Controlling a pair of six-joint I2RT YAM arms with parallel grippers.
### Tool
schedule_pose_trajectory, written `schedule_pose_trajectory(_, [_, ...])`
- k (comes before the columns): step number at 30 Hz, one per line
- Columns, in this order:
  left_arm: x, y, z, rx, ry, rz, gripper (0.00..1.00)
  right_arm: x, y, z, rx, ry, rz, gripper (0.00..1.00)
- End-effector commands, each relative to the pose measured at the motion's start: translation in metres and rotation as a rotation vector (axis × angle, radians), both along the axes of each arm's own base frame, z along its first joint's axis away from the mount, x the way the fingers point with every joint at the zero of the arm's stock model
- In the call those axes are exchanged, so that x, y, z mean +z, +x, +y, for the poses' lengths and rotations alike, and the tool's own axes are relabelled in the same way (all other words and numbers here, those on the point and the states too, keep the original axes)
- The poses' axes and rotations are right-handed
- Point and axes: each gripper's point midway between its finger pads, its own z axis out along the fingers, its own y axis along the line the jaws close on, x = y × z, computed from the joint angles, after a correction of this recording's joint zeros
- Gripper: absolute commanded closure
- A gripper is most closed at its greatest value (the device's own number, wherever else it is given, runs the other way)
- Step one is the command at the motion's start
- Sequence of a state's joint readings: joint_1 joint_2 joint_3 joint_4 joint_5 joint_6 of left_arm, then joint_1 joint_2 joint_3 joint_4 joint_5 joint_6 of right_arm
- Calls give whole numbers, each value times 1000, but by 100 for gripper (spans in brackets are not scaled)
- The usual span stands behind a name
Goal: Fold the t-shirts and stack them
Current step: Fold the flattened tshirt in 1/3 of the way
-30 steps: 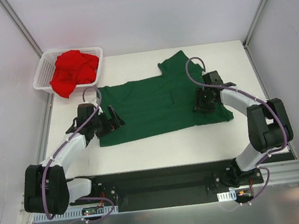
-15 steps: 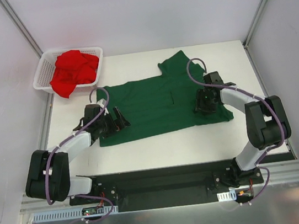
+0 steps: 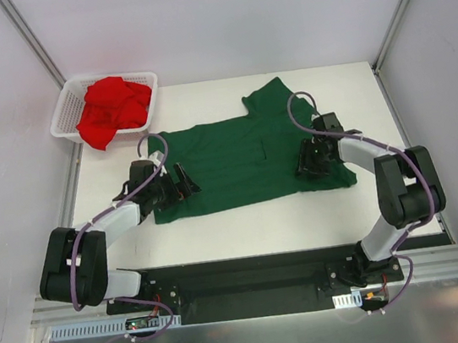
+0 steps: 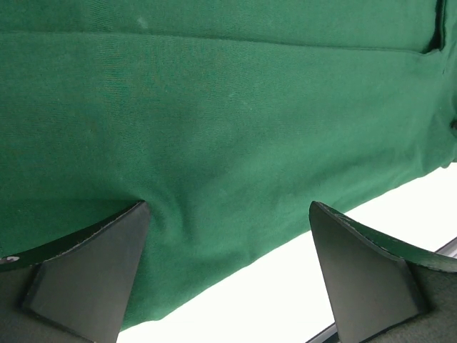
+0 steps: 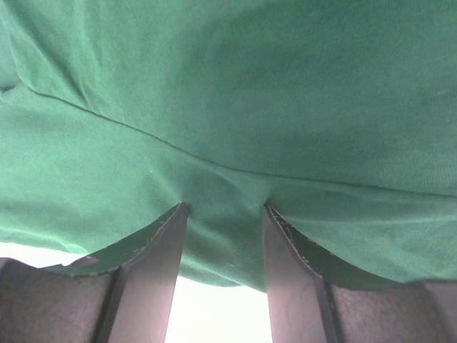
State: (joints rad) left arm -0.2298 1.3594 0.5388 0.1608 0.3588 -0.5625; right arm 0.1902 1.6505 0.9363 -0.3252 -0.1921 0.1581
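The dark green t-shirt [image 3: 244,156] lies spread flat in the middle of the white table. My left gripper [image 3: 181,182] is open at the shirt's near left hem; in the left wrist view [image 4: 228,207] one fingertip [image 4: 128,229] presses on the green cloth [image 4: 228,107] and the other stands over the cloth near its edge. My right gripper [image 3: 309,163] is at the shirt's near right edge. In the right wrist view [image 5: 225,207] its jaws stand narrowly apart, both tips pressed into the green cloth [image 5: 235,107] with a fold between them. The bright red t-shirt [image 3: 113,107] lies crumpled in the basket.
A white mesh basket [image 3: 59,127] sits at the table's far left corner. Bare white table [image 3: 246,229] runs between the shirt and the black base rail. Grey walls close in the left, back and right sides.
My left gripper has slid a little to the right onto the shirt's near left hem. My right gripper has shifted slightly and stays on the right edge. The shirt's shape is almost unchanged.
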Motion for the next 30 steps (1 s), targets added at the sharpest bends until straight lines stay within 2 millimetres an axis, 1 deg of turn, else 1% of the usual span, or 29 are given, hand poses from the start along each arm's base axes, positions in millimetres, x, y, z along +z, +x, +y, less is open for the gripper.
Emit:
schedule_pose_trajectory(1, [-20,-22,1,-16,1,82,3,-1,-22,1,-7,20,48,51])
schedule_pose_trajectory(2, [-19,-23,1,-14,2,86,4,-3,-28,-1,-12,13,62,51])
schedule_pose_trajectory(4, [-20,-26,3,-12,9,92,3,1,-32,-3,-14,10,58,51])
schedule_pose_trajectory(6, [-19,-29,5,-8,15,98,3,0,-41,-5,-13,4,78,51])
schedule_pose_trajectory(7, [-19,-31,6,-8,18,101,3,4,-43,-5,-11,5,68,50])
schedule_pose_trajectory(13, [-14,-40,13,2,7,115,3,7,-63,-15,-15,-37,95,50])
schedule_pose_trajectory(15, [-11,-44,14,3,0,115,3,11,-66,-17,-15,-43,87,50])
schedule_pose_trajectory(16, [-13,-49,16,5,2,136,3,12,-68,-18,-13,-47,91,50])
schedule_pose_trajectory(17, [-9,-50,17,6,2,125,3,15,-69,-19,-15,-47,83,50])
schedule_pose_trajectory(22, [-6,-55,24,23,17,127,3,17,-79,-22,-17,-55,94,50])
schedule_pose_trajectory(26, [-5,-57,26,27,18,122,3,19,-84,-20,-13,-43,90,50])
schedule_pose_trajectory(30, [-5,-57,28,29,22,121,3,32,-76,-20,-10,-44,28,50])
